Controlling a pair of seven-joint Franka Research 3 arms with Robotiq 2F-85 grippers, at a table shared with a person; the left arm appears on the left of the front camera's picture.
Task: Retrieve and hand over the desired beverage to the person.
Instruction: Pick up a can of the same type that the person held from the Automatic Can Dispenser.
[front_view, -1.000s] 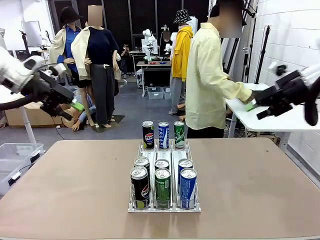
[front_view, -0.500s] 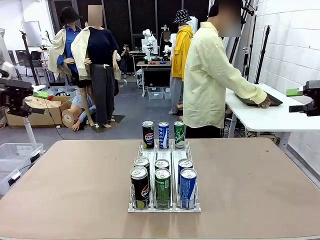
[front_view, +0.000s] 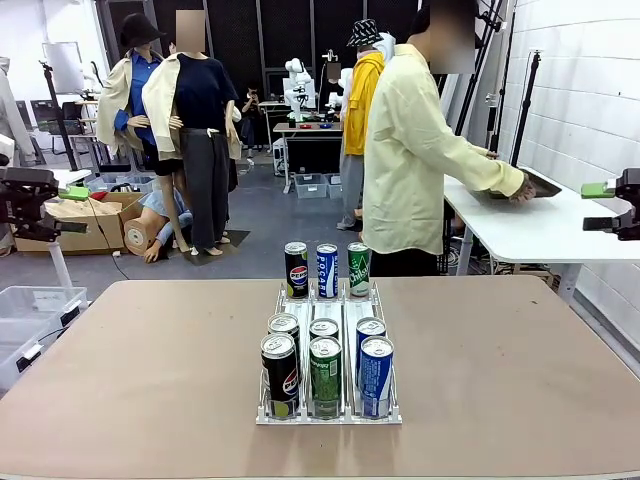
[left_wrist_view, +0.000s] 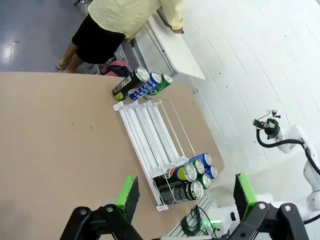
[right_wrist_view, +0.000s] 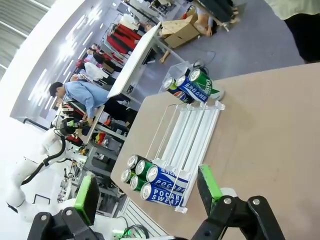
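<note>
Drink cans (front_view: 325, 372) stand racked at the middle of the counter (front_view: 150, 380). The person (front_view: 410, 170) at one o'clock reaches over a white side counter (front_view: 530, 235). The left gripper (front_view: 66, 209) at nine and the right gripper (front_view: 598, 207) at three are both spread wide and empty.

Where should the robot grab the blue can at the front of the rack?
Probably around its upper half, coming from the robot's side. The blue can stands upright at the near end of the rack, so that face is free. Behind it another can stands close, while gaps on its left and right leave room to pinch it.
</note>
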